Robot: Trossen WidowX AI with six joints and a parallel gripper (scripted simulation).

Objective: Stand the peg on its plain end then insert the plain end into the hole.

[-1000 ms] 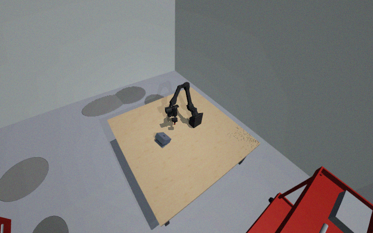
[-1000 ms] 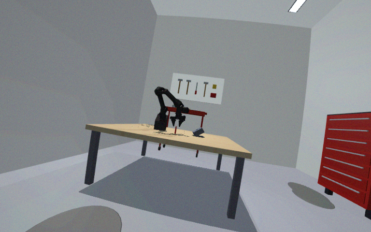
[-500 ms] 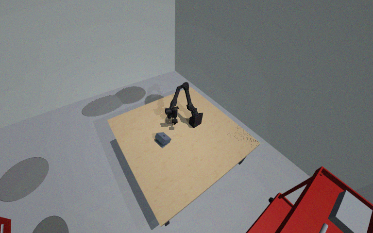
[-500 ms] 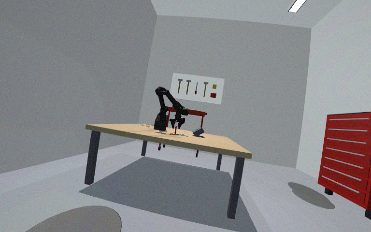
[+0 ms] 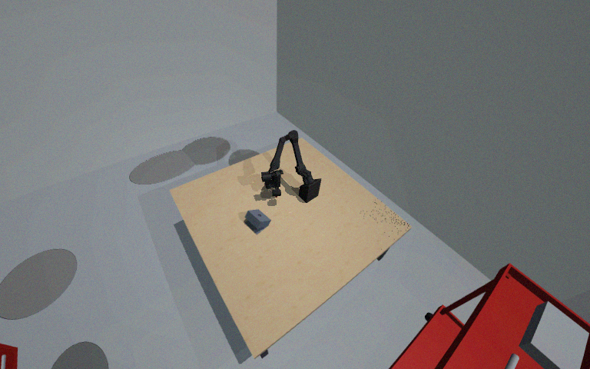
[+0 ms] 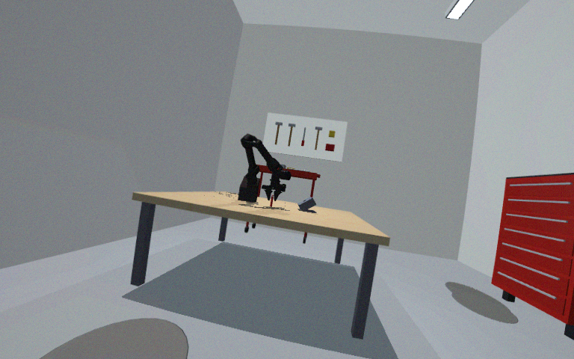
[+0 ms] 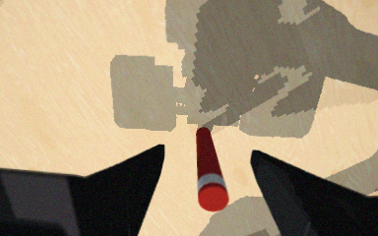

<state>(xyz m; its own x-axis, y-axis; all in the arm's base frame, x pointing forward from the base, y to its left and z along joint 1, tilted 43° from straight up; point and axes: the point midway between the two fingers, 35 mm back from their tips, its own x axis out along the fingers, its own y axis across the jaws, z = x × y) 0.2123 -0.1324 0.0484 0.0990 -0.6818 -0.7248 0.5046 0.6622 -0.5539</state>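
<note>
Re-grasp stage: peg standing, insertion outstanding.

The peg (image 7: 211, 169) stands upright on its plain end near the counter's (image 5: 304, 260) middle, white band uppermost. The gripper (image 7: 207, 167) straddles it, fingers part-open and clear of both sides, holding nothing. Grasp, insertion into the sloped panel (image 5: 257, 219) and withdrawal are not yet done.

- Top view: high up, far away, looking down at the table (image 5: 304, 260).
- Exterior view: low, far back, looking across at the same table.
- Wrist view: very close, looking straight down.
</note>
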